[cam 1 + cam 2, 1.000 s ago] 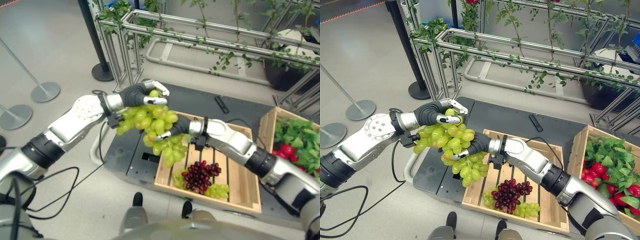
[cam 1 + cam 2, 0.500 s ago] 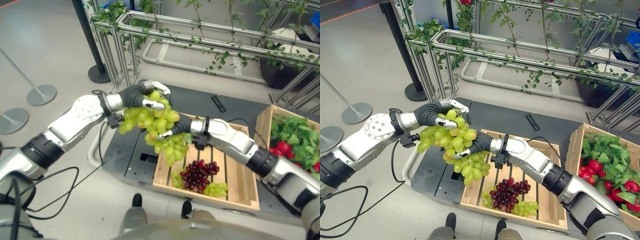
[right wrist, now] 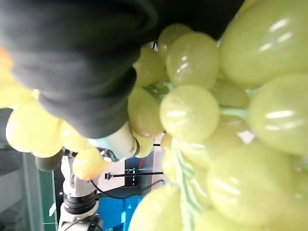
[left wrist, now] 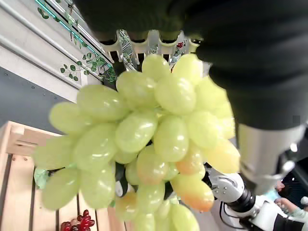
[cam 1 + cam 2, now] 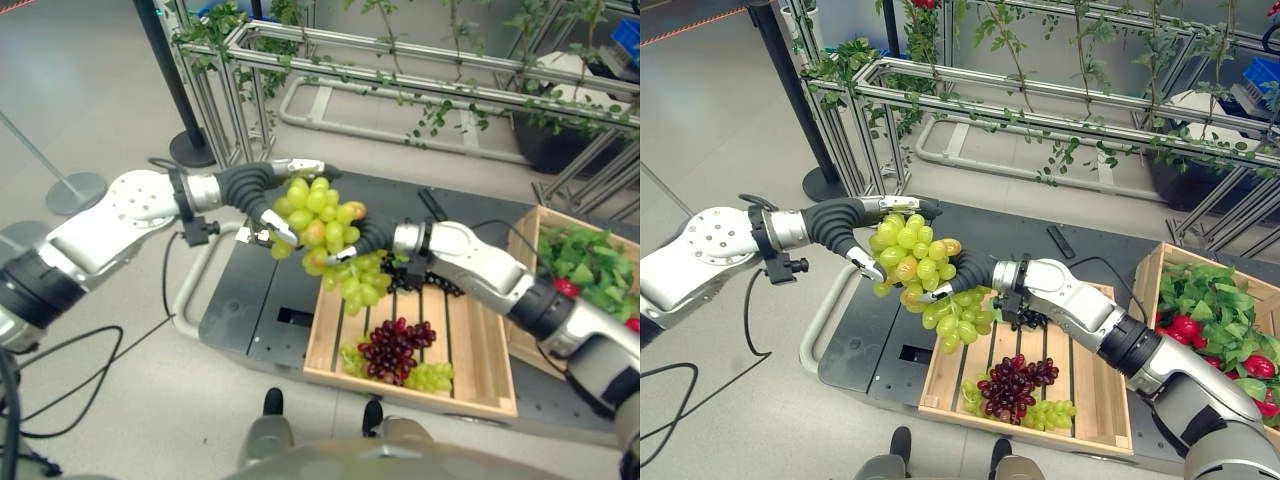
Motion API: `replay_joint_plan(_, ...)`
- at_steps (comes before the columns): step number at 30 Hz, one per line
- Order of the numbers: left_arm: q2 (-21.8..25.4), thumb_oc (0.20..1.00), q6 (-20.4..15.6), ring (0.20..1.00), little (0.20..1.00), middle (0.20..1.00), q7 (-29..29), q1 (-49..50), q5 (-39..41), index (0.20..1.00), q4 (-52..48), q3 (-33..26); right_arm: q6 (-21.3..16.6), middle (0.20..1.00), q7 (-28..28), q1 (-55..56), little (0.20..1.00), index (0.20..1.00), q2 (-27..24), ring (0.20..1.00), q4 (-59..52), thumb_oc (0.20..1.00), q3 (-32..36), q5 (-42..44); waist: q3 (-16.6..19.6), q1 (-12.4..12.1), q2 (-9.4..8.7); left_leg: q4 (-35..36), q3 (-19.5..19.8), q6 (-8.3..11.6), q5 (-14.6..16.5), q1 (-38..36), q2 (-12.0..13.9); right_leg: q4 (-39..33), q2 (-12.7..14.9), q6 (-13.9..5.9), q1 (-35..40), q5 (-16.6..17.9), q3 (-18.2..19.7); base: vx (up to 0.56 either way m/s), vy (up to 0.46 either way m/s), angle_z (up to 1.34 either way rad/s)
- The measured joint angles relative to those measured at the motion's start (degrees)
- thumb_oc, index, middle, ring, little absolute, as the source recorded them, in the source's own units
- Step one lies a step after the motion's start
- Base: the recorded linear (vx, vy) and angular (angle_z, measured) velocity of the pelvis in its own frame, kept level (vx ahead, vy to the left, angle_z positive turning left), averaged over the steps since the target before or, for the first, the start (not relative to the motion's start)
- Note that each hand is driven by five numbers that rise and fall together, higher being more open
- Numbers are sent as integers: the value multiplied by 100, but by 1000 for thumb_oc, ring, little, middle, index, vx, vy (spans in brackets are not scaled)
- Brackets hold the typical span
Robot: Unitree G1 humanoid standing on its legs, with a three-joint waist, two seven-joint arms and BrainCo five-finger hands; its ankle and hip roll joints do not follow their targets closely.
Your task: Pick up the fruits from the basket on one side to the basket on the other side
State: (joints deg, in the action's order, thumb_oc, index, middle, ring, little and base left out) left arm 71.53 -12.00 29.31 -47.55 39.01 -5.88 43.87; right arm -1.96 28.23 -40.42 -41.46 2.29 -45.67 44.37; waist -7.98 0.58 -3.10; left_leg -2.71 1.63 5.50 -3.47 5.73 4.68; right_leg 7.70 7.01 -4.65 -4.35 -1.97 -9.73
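2 hands meet on the green grape bunch above the wooden crate's far left corner: left hand spread open around it, right hand gripping beneath.

A large bunch of green grapes hangs in the air above the far-left corner of a slatted wooden crate, which holds dark red grapes and a smaller green bunch.
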Motion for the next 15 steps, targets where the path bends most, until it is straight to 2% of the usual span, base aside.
replay_joint_plan(4,67,1000,0,1000,1000,1000,56,-43,-2,1000,-20,46,1,200,33,0,200,200,-56,200,0,200,0,-2,0,3,0,-1,0,4,3,-1,-6,0,-6,0,-1,0,1,0,0,0)
replay_joint_plan(7,67,1000,7,1000,1000,1000,86,-399,-11,1000,-92,467,16,200,95,-114,200,200,-65,200,-15,200,-5,-95,0,3,1,-3,-1,4,3,-2,-4,2,-7,1,-1,0,3,0,0,0)
replay_joint_plan(15,-40,1000,3,1000,1000,1000,51,-716,-154,1000,-93,494,105,200,135,-463,200,200,-54,200,-197,200,-55,-114,2,-1,-2,-10,-4,8,6,-7,-5,4,-42,4,0,2,17,0,0,0)
